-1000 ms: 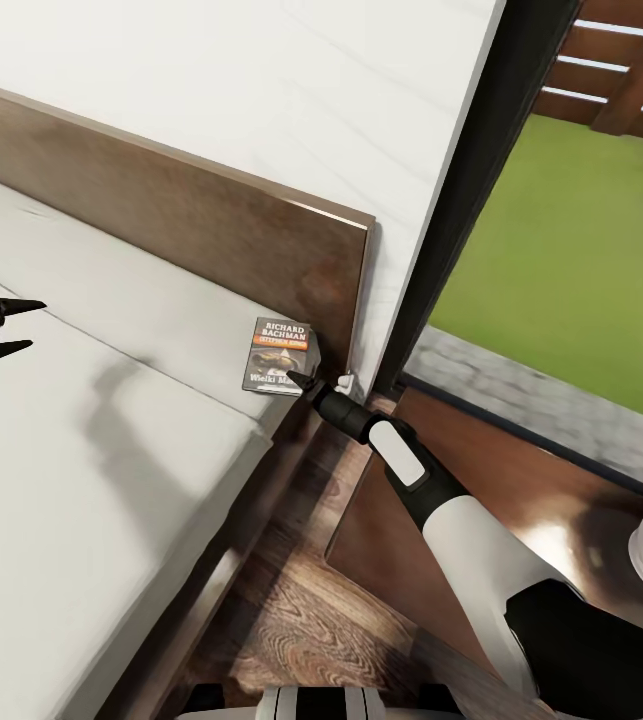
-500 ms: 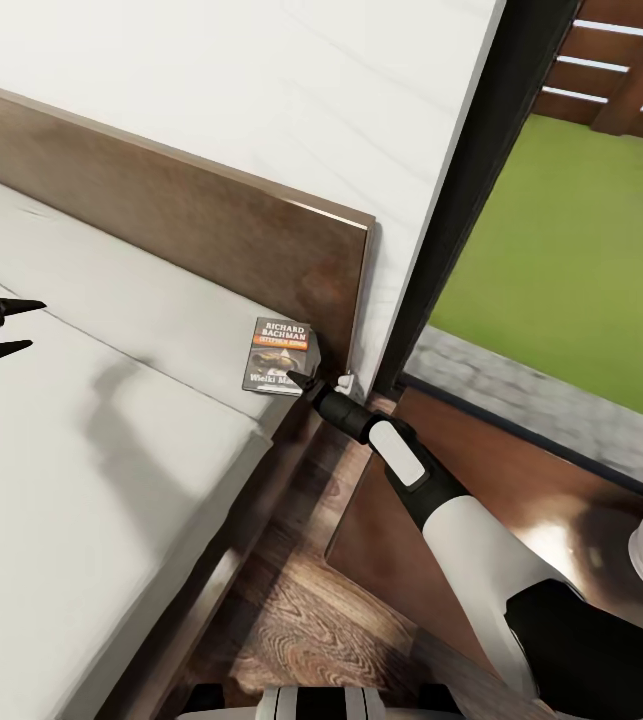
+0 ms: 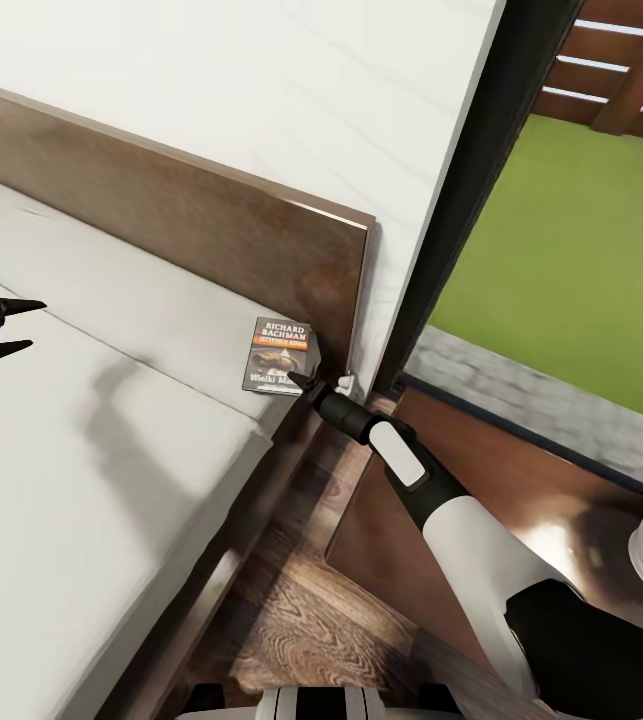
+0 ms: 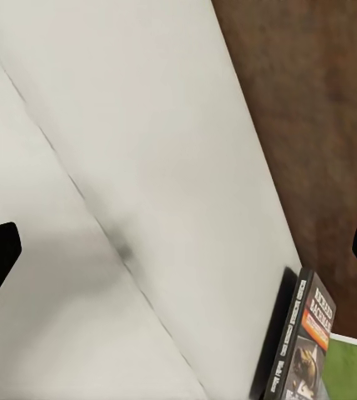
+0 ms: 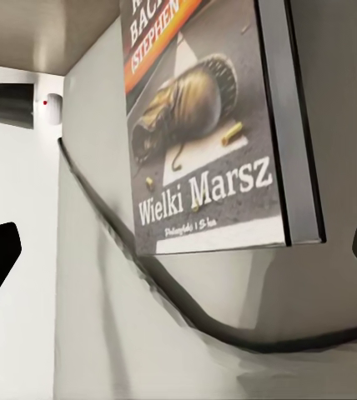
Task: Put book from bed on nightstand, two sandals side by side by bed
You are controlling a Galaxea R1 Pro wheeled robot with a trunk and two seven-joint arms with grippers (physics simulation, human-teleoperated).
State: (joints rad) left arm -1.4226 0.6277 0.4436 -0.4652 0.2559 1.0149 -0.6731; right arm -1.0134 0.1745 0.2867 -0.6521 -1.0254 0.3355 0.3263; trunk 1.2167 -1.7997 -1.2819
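**Right gripper open at the book's near edge**

The book (image 3: 281, 356) lies flat on the bed's (image 3: 91, 470) grey mattress, at its far right corner, close beside the headboard (image 3: 211, 225). Its cover faces up, with "Wielki Marsz" legible in the right wrist view (image 5: 208, 125). The right gripper (image 3: 306, 381) sits at the book's near right corner, fingers spread wide on both sides and clamping nothing; whether they touch the book cannot be told. The left gripper (image 3: 6, 327) hovers over the mattress well to the left, fingers parted and empty. Right of the bed stands the nightstand (image 3: 481, 500), beneath a black-framed window (image 3: 461, 200) showing grass.
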